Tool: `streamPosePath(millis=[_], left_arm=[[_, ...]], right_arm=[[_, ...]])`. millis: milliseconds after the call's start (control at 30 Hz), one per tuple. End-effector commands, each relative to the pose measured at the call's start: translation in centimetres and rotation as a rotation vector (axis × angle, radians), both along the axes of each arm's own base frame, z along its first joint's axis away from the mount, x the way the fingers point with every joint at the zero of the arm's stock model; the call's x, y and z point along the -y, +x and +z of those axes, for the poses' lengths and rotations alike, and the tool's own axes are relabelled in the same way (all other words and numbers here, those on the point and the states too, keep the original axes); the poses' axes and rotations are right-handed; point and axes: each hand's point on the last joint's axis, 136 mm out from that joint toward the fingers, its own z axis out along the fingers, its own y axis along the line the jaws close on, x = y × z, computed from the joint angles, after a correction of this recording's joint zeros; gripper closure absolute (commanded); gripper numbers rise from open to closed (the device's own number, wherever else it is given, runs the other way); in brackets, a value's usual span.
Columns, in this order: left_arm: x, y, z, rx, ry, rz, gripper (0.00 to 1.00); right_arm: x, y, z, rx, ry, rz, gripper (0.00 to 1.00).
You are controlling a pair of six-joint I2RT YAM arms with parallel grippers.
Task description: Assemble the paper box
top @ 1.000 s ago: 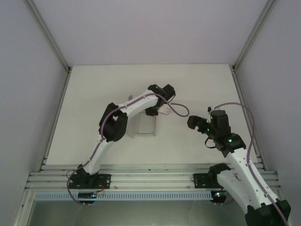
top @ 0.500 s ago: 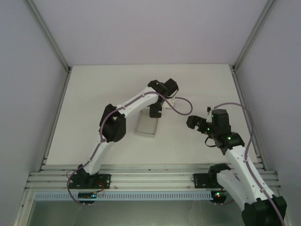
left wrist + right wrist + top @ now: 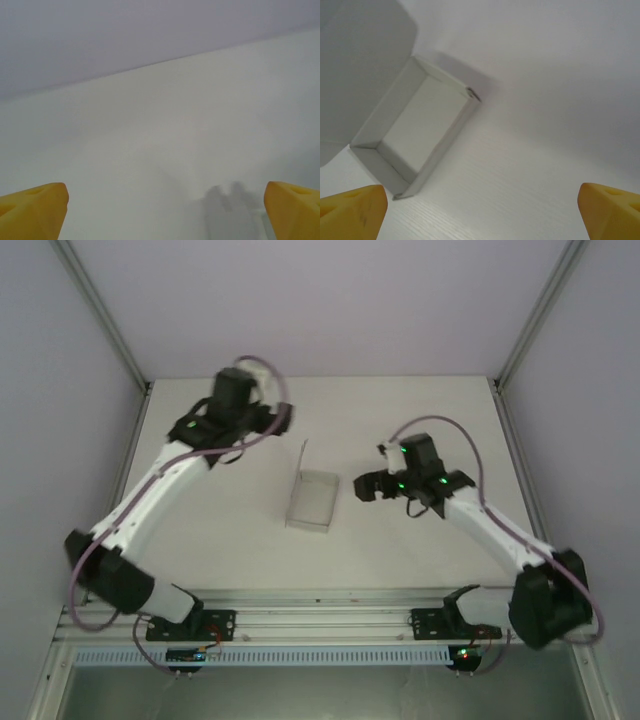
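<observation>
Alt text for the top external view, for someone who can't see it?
A small white paper box, open-topped with one flap standing up, sits on the table, touched by neither arm. The left gripper is farther back to its left, the right gripper close on its right.

box [image 3: 312,498] sat open-topped mid-worktop [image 3: 420,410], one flap standing along its left side | left end effector [image 3: 283,418] hung beyond it to the left, apart | right end effector [image 3: 362,486] was just right of it, apart
</observation>
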Motion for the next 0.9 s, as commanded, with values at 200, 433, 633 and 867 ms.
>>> streamPosePath(millis=[200, 433, 633, 867], left_arm=[[-10.8, -7.4, -16.2, -0.326, -0.360, 0.488, 0.00], [-12.7, -9.6, -16.5, -0.305, -0.320, 0.518, 0.00], [-12.4, -9.6, -15.6, -0.275, -0.332, 0.484, 0.00], [-12.0, -9.2, -14.8, -0.245, -0.353, 0.455, 0.00]], right_arm=[[-9.2, 6.4, -5.0, 0.004, -0.256, 0.305, 0.10], [-11.6, 8.6, -9.0, -0.050, -0.273, 0.295, 0.32], [-10.7, 9.5, -9.8, -0.026, -0.309, 0.142, 0.76], [-6.1, 6.9, -9.5, -0.034, -0.435, -0.232, 0.97]])
